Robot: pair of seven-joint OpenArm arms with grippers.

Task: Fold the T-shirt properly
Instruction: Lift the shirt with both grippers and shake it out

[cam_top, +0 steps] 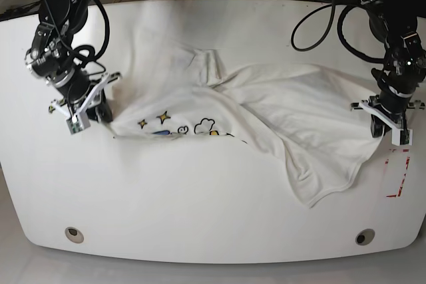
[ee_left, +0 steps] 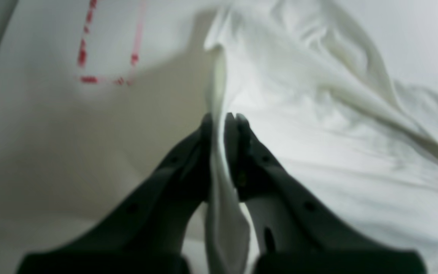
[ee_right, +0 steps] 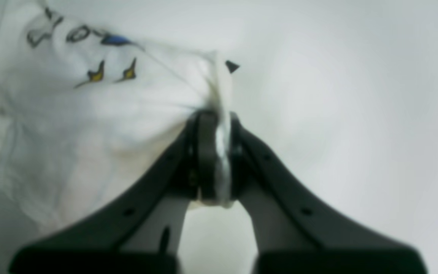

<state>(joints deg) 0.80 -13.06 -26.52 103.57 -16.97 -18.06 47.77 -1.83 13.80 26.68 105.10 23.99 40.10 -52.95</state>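
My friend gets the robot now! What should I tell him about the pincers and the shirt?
Left pincer: shut on one edge of the T-shirt, beside the red dashed marks.
Right pincer: shut on the opposite edge, near the printed stars.
T-shirt: spread between both arms on the white table, crumpled, with part of it flopped over so the print is half hidden.
Done: both sides gripped.
Left: no neat fold shows yet. It probably needs pulling flat first, then folding.
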